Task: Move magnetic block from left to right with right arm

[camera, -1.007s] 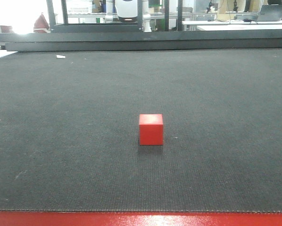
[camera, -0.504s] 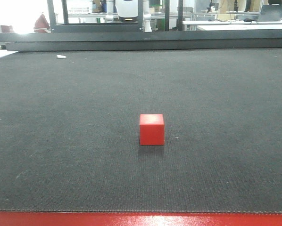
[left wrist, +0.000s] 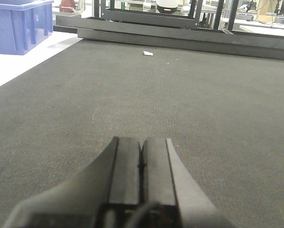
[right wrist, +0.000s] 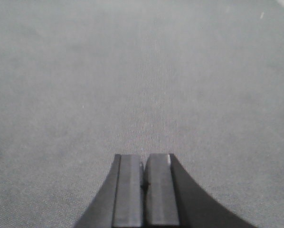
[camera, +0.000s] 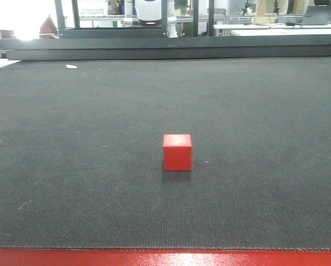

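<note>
Dark mat (camera: 71, 166) bears the magnetic block (camera: 177, 152), a white scrap (camera: 71, 66) far behind.

The left gripper (left wrist: 141, 142) shows at the near bottom edge of its wrist view, aimed toward the far side of the scene and held close to level. Its two dark fingers (left wrist: 125, 171) are pressed flat against each other with only a thin seam between them, and they hold nothing. The right gripper (right wrist: 143, 159) also enters from the near bottom edge of its own view and seems pitched further downward than the left. Its fingers (right wrist: 128, 190) meet along a narrow line, a small notch showing partway down the seam, and nothing is clamped between them.
</note>
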`<state>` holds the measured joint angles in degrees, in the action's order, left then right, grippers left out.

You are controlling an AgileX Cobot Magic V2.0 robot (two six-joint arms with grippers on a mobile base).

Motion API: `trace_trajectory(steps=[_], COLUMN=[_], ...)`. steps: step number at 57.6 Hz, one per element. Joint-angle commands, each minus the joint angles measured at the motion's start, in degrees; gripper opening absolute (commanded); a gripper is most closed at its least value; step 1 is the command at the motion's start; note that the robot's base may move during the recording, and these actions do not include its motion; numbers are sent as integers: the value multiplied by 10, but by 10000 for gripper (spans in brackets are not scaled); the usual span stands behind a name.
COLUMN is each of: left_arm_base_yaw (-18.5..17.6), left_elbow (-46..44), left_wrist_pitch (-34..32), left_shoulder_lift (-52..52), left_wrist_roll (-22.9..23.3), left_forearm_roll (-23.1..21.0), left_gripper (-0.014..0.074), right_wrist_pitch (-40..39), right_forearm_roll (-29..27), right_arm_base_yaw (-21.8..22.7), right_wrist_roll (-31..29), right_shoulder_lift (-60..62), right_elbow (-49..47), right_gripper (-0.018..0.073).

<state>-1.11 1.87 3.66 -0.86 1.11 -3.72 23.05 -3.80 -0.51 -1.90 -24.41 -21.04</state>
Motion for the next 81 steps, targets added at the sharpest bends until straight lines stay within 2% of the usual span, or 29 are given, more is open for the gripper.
trace_trajectory(steps=[1, 9, 19, 23, 26, 34, 37, 42, 49, 59, 71, 81], left_arm_base_yaw=[-1, -1, -1, -1, -1, -1, -1, -1, -1, -1, -1, -1], left_elbow=[5, 5, 5, 5, 5, 5, 5, 5, 5, 5, 5, 5], left_wrist_pitch=[-48, -48, -48, -48, -48, -48, -48, -48, -48, -48, -48, -48], left_shoulder_lift=[-6, -6, -6, -6, -6, -6, -6, -6, -6, -6, -6, -6], left_wrist_roll=[1, 1, 1, 1, 1, 1, 1, 1, 1, 1, 1, 1], left_forearm_roll=[-2, -2, -2, -2, -2, -2, -2, -2, -2, -2, -2, -2], left_gripper=[-117, -117, -117, -117, -117, -117, -117, -117, -117, -117, -117, -117], right_wrist_pitch=[-41, -33, 4, 32, 59, 133, 157, 223, 300, 340, 385, 425], right_forearm_roll=[0, 24, 104, 134, 145, 147, 146, 133, 88, 46, 46, 46], right_arm_base_yaw=[-17, -79, -155, -180, -199, -250, -265, -293, -311, -336, -369, -378], right_wrist_roll=[6, 80, 210, 252, 284, 336, 345, 362, 383, 385, 422, 424], right_shoulder_lift=[-66, -158, -282, -328, -358, -437, -459, -500, -557, -636, -734, -796], right_elbow=[-48, -91, -148, -173, -195, -262, -289, -342, -421, -523, -639, -705], right_gripper=[54, 59, 60, 102, 185, 567, 653, 625, 624, 624, 624, 624])
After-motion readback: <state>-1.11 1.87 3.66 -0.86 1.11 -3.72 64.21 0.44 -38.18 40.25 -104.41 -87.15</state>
